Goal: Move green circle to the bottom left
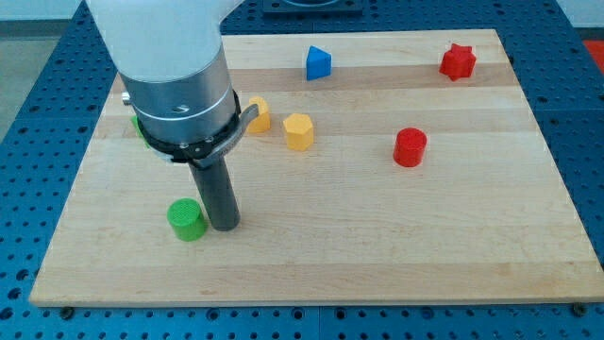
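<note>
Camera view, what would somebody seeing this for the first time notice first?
The big grey arm fills the view's upper left, its dark rod dropping to my tip, just right of the green circle near the board's bottom left. Two yellow blocks sit mid-board, a red cylinder to their right, and a blue block and red star along the top.

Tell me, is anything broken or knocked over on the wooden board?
Nothing stands out. The blocks all sit flat on the board, none tipped or damaged. My tip rests just to the view's right of the green circle. A second green block is mostly hidden behind the arm.
</note>
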You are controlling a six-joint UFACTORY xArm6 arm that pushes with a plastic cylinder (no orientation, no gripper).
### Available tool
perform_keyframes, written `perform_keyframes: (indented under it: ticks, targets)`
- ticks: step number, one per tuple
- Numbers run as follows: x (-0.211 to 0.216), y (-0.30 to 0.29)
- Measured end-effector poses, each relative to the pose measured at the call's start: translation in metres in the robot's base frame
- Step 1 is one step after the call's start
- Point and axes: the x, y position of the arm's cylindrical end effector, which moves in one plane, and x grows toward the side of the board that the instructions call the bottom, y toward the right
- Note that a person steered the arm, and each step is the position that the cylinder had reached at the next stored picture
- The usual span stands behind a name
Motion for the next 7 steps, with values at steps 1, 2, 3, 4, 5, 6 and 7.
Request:
perform_keyframes:
  ticks: [1,2,3,4,5,6,7]
  targets:
    - [0.0,-0.011]
    - [0.0,-0.021]
    - [0.0,-0.03]
    - [0.0,-0.041]
    - [0.0,-0.052]
    - [0.0,-0.062]
    - [0.0,-0.071]
